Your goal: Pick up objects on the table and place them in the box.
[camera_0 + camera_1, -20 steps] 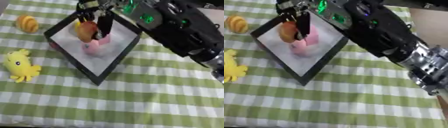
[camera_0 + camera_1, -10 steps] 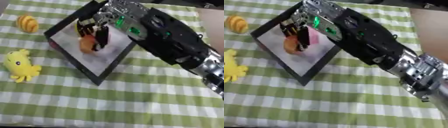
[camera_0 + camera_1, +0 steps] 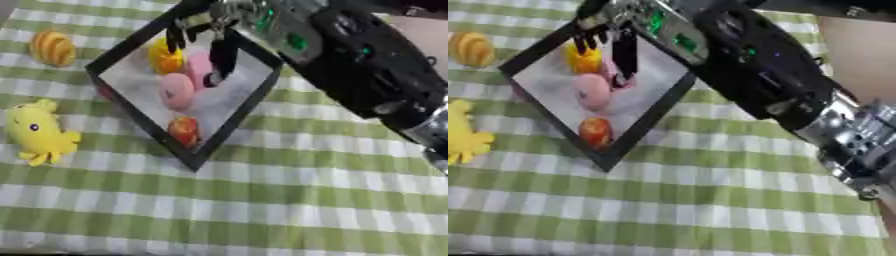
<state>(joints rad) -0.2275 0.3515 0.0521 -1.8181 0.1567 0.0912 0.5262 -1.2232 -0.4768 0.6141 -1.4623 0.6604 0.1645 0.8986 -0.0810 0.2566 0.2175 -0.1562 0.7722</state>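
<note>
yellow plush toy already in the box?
No, the yellow plush toy lies on the checked cloth left of the box, outside its rim.

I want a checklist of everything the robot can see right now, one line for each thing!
Surface: green and white checked cloth.
Job's things: black box holding a yellow piece, two pink pieces and a red-orange piece; yellow plush toy and striped orange toy lie outside it.
Clutter: nothing seen.
Hands: right hand over the box, fingers straight, holding nothing; left hand not in view.
Cables: nothing seen.
Surroundings: bare brown surface beyond the cloth.
</note>
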